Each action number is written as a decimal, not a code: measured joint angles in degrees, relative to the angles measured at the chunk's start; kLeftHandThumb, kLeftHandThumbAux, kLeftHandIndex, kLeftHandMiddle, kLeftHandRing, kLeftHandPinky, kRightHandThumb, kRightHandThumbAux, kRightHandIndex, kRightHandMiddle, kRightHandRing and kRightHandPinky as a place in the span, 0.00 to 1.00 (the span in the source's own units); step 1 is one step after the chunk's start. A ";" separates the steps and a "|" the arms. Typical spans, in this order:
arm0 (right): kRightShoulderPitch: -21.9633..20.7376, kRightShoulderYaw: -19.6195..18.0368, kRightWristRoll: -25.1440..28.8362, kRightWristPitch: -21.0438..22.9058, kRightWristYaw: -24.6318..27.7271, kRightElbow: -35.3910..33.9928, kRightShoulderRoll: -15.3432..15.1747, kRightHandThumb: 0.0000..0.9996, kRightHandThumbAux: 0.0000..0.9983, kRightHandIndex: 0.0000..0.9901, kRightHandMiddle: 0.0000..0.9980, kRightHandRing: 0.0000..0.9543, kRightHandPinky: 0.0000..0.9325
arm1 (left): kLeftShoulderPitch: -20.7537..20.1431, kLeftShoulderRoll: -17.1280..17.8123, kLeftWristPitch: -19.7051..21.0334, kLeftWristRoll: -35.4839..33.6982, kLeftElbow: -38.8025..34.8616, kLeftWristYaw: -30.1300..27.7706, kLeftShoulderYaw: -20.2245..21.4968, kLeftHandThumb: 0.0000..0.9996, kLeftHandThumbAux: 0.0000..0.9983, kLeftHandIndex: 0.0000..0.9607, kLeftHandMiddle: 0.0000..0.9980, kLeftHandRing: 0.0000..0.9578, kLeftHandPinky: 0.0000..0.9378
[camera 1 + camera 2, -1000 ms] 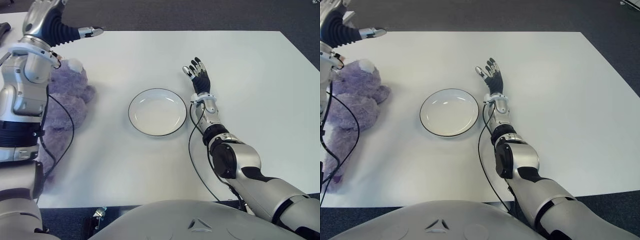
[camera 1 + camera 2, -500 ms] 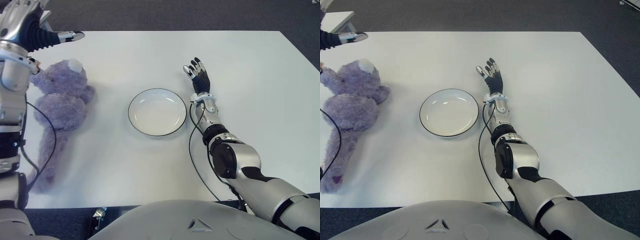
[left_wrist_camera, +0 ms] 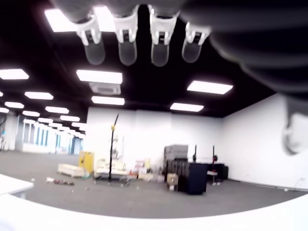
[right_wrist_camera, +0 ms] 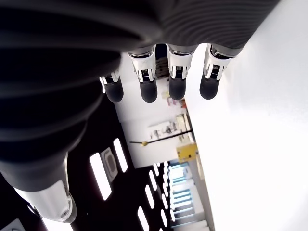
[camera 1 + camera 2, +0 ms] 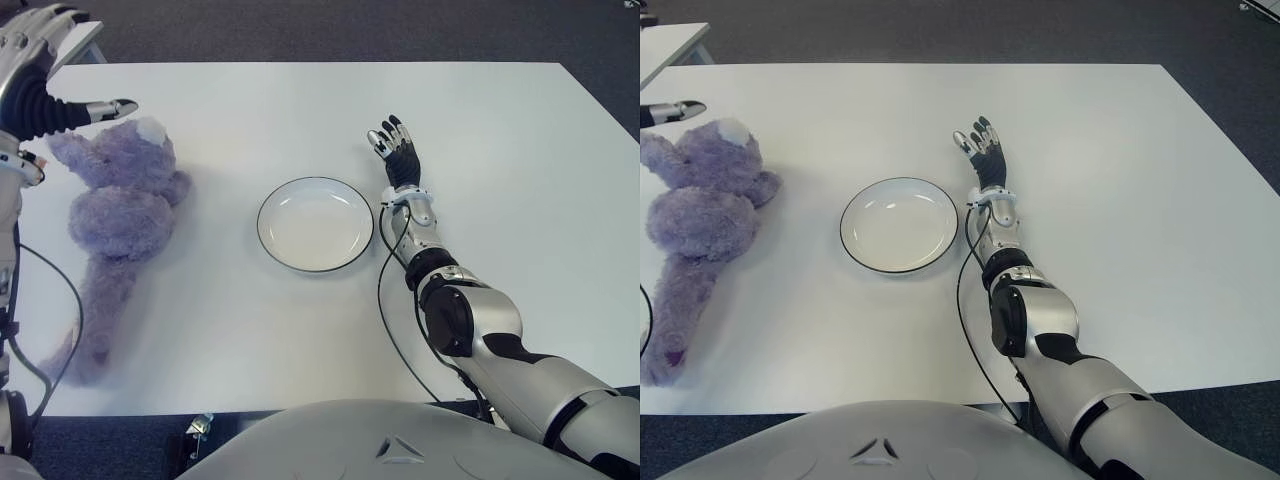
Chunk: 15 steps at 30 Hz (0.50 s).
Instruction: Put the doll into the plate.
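Doll (image 5: pixel 118 215), purple and fluffy, lying flat on the left side of the white worktop (image 5: pixel 500 130). Long body pointing from the near edge up to the far edge, head at the far end, legs toward the robot. Left robot hand (image 5: pixel 45 75) up by the doll's head at the far left, fingers (image 3: pixel 126 41) spread, holding nothing. White plate (image 5: pixel 315 224) with a dark rim in the middle, well apart from the doll. Right robot hand (image 5: pixel 397 150) just right of the plate, fingers (image 4: pixel 177 79) straight and apart, holding nothing.
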 measured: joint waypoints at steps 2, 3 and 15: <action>0.00 -0.03 0.00 0.08 0.03 0.00 0.00 0.16 0.69 0.00 0.01 0.01 0.05 | 1.68 0.00 0.02 -0.16 -0.64 -0.88 0.93 0.10 0.45 0.04 0.07 0.07 0.09; 0.00 -0.09 0.00 0.12 0.02 0.00 -0.01 0.16 0.69 0.00 0.01 0.01 0.05 | 2.32 0.00 0.09 -0.22 -1.00 -1.37 1.26 0.10 0.45 0.04 0.07 0.06 0.09; -0.01 -0.18 -0.04 0.37 -0.25 0.05 -0.01 0.15 0.70 0.00 0.01 0.02 0.06 | 12.45 -0.72 1.30 -2.51 -6.39 -7.05 8.16 0.16 0.46 0.01 0.05 0.06 0.08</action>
